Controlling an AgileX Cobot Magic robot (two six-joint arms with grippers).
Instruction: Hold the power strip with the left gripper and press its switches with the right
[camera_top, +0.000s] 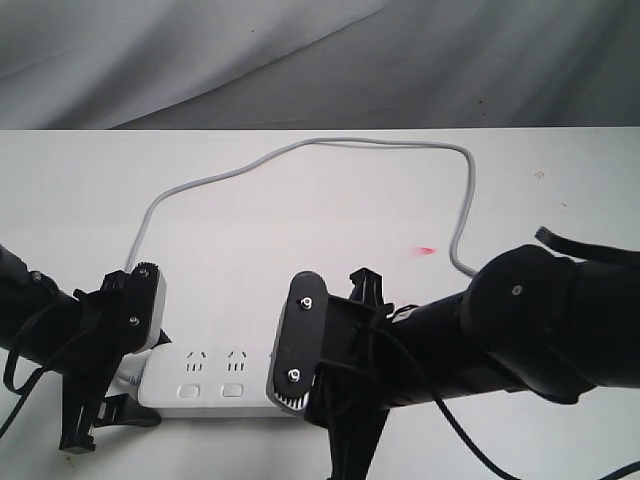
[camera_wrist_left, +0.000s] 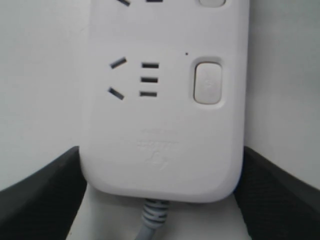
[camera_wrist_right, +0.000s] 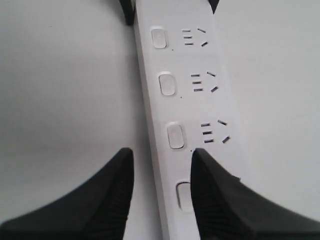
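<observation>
Power strip (camera_top: 215, 385) lies flat on white table (camera_top: 80, 200), low in the exterior view, with its grey cord (camera_top: 300, 150) looping away across the top. Left gripper (camera_wrist_left: 162, 150) jaws pressed to both sides of the strip's cord end, clamping it. Right gripper (camera_wrist_right: 162, 155) jaws apart, holding nothing: one finger (camera_wrist_right: 220, 200) over the strip by the switches (camera_wrist_right: 176, 136), the other over bare table. Small red mark (camera_top: 427, 250) on table. Grey backdrop (camera_top: 300, 50) behind.

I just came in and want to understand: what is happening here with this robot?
The left gripper clamps the white power strip from both sides, at the end where the cord comes out. The right gripper is open above the strip, one finger beside a switch. Whether it presses cannot be told.
</observation>
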